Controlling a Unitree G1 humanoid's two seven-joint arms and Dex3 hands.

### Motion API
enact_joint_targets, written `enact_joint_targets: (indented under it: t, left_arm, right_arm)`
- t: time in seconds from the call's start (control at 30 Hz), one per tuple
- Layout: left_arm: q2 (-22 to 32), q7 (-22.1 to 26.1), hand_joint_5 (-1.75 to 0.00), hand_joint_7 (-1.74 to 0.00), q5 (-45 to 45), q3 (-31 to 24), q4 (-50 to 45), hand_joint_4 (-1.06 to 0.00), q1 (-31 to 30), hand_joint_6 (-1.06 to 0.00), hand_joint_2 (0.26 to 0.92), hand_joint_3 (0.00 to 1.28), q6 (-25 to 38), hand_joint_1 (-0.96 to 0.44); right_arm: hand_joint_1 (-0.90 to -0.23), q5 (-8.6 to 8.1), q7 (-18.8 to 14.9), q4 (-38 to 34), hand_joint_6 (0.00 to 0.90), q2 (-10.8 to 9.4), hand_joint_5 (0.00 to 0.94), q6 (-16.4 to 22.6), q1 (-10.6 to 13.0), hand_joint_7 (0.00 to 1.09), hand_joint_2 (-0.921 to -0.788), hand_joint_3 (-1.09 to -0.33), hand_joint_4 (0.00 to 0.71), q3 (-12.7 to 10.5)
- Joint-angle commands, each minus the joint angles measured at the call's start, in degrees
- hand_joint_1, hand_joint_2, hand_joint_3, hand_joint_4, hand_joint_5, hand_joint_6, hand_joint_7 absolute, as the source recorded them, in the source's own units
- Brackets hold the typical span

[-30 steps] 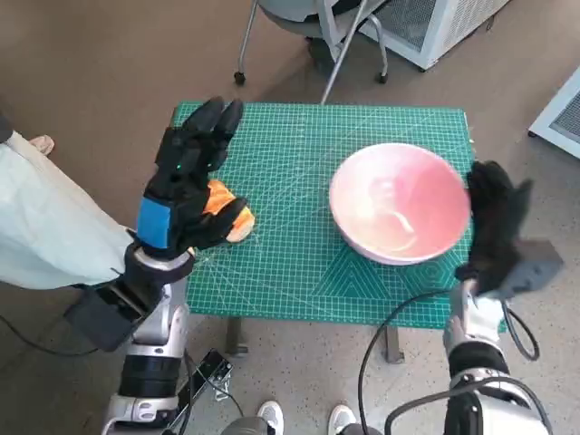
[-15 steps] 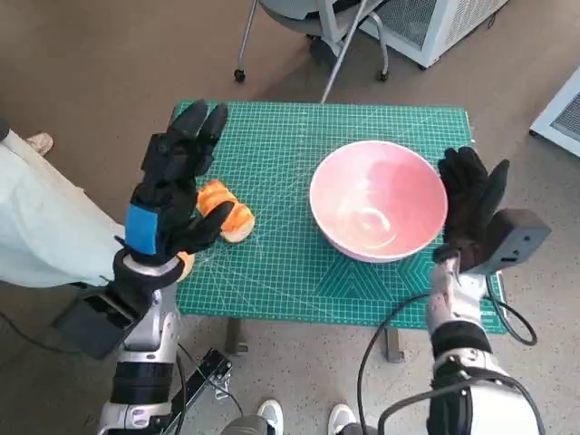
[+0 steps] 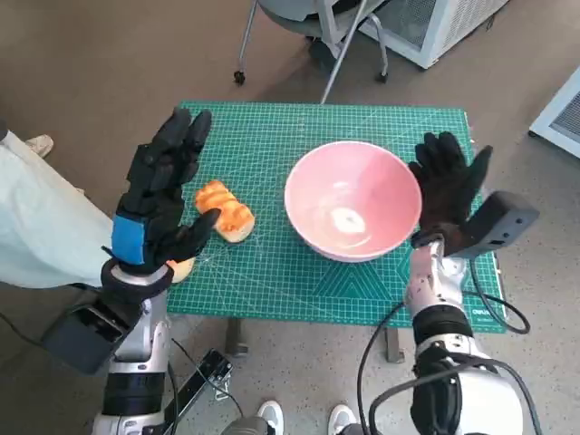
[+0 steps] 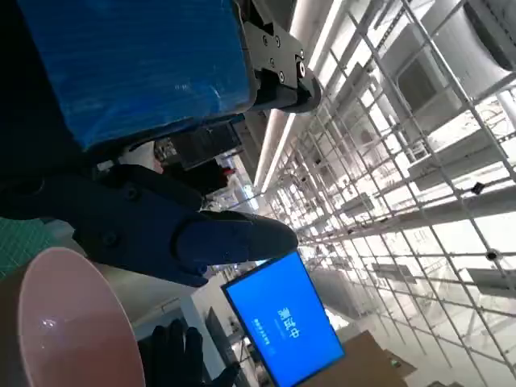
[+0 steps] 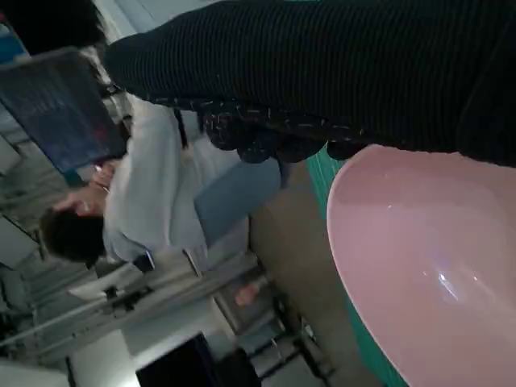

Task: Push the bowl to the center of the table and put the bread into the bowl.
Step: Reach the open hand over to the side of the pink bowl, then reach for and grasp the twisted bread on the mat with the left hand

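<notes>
The tabletop (image 3: 272, 127) is covered with a green cutting mat with a white grid. On it lie three things: a pink bowl (image 3: 352, 199) a little toward 3 o'clock from the middle, an orange-brown bread (image 3: 225, 209) toward 9 o'clock, apart from the bowl, and a bun partly hidden by the left hand.

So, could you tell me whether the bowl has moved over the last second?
Yes. The bowl has slid leftward across the green mat, toward the bread, with the right hand against its rim.
</notes>
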State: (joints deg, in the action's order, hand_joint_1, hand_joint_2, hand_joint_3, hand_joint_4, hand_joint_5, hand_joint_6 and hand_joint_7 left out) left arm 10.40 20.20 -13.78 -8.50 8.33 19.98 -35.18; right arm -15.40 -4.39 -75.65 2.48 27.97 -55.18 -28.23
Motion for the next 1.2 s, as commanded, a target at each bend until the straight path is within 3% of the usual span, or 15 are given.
enact_joint_targets:
  t: [0.03, 0.5, 0.63, 0.73, 0.87, 0.97, 1.07, 1.2]
  left_arm:
    - [0.48, -0.93, 0.0, -0.25, 0.14, -0.59, -1.68, -0.29, -1.39, -0.25, 0.921, 0.31, 0.89, -0.54]
    - [4.04, -2.22, 0.0, -0.22, 3.85, -2.26, 1.2, -0.29, -0.82, -0.26, 0.921, 0.33, 0.73, -0.54]
    - [6.97, -1.45, 0.0, -0.21, 4.88, -2.71, 3.93, -0.29, 0.71, -0.26, 0.921, 0.33, 0.9, -0.54]
    - [10.4, -1.14, 0.0, -0.21, 7.73, -2.61, 8.36, -0.29, 2.98, -0.26, 0.921, 0.34, 0.31, -0.54]
    - [14.91, -1.98, 0.0, -0.2, 13.55, -1.64, 15.04, -0.29, 6.7, -0.26, 0.921, 0.34, -1.3, -0.54]
    - [18.4, -1.66, 0.0, -0.2, 17.57, -0.11, 19.22, -0.29, 9.71, -0.26, 0.921, 0.33, -1.74, -0.54]
    - [20.39, -1.34, 0.0, -0.2, 19.84, 1.22, 21.89, -0.29, 11.76, -0.26, 0.921, 0.32, -2.24, -0.53]
    - [23.26, 1.66, 0.0, -0.19, 22.63, 4.68, 26.22, -0.27, 16.23, -0.25, 0.921, 0.23, -1.76, -0.5]
  right_arm:
    - [-0.483, 0.69, 0.11, -0.97, 0.073, -0.82, 0.001, -1.73, -0.1, 0.78, -0.921, -0.828, 0.259, 0.29]
    - [-0.474, 1.61, -1.18, -0.15, 0.047, 2.15, 0.001, 0.04, 0.07, 0.77, -0.921, -0.828, 0.242, 1.18]
    - [-0.477, 2.48, -1.7, 0.96, 0.05, 2.75, 0.002, 3.99, -0.17, 0.7, -0.921, -0.828, 0.219, 2.04]
    - [-0.489, 3.95, -3.1, 2.31, 0.061, 3.55, 0.007, 9.6, -0.07, 0.66, -0.921, -0.837, 0.224, 3.56]
    - [-0.512, 2.4, -9.19, 4.52, 0.118, 3.88, 0.031, 16.65, -0.13, 0.66, -0.921, -0.814, 0.281, 3.59]
    - [-0.525, 2.66, -13.53, 7.07, 0.129, 4.0, 0.041, 22.82, 0.57, 0.66, -0.921, -0.801, 0.31, 5.21]
    - [-0.53, 2.37, -16.63, 8.7, 0.123, 4.06, 0.044, 26.49, 1.19, 0.65, -0.921, -0.796, 0.323, 6.2]
    - [-0.538, -0.16, -24.41, 13.25, 0.104, 4.16, 0.035, 31.02, 2.4, 0.68, -0.921, -0.786, 0.339, 7.95]
